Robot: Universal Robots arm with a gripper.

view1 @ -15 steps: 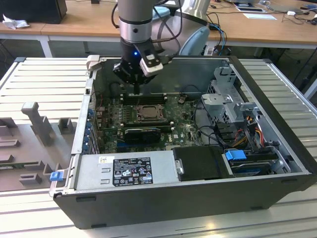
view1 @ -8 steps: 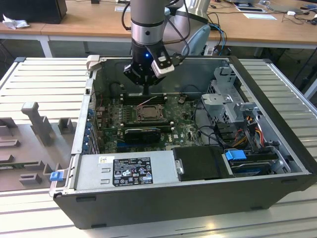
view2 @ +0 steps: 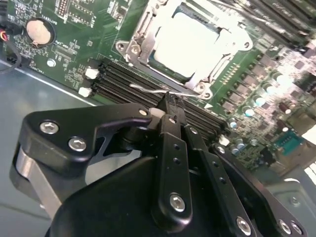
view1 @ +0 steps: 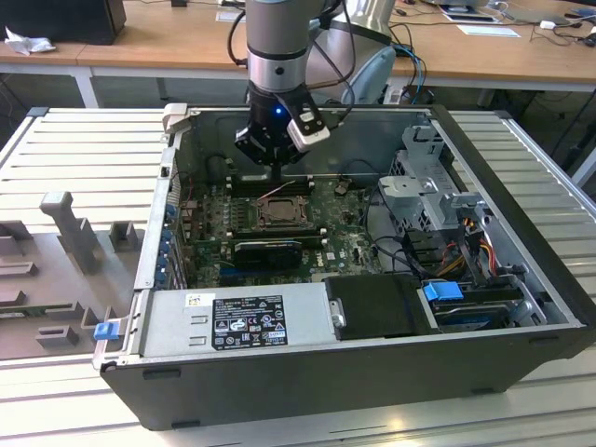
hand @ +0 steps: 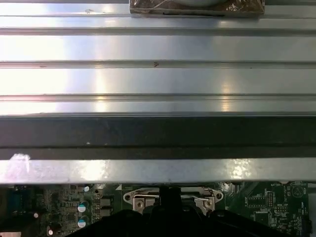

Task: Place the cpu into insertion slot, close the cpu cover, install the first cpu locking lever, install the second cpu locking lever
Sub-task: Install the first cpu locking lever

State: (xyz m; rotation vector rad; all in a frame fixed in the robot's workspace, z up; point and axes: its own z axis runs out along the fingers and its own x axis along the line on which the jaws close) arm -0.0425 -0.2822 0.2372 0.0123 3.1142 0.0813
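Observation:
The cpu [view2: 190, 42], with a pale silver top, lies in the insertion slot [view1: 277, 213] on the green motherboard. The grey metal cpu cover [view2: 143, 27] lies flat around it as a frame. A thin wire locking lever [view2: 145, 89] runs along the socket's far side, between the socket and the black memory slots. In the exterior view this lever [view1: 277, 191] stands up a little above the board. My gripper [view2: 171, 102] is shut, and its black fingertips sit right at the lever's wire. In the exterior view the gripper [view1: 275, 166] hangs just above the socket's far edge.
The open computer case [view1: 521, 200] has walls all around the board. Black memory slots [view2: 123, 79] lie under the fingertips. A black card [view1: 268, 250] sits in front of the socket, and a power supply [view1: 237, 321] and cables [view1: 466, 251] fill the near side and the exterior view's right.

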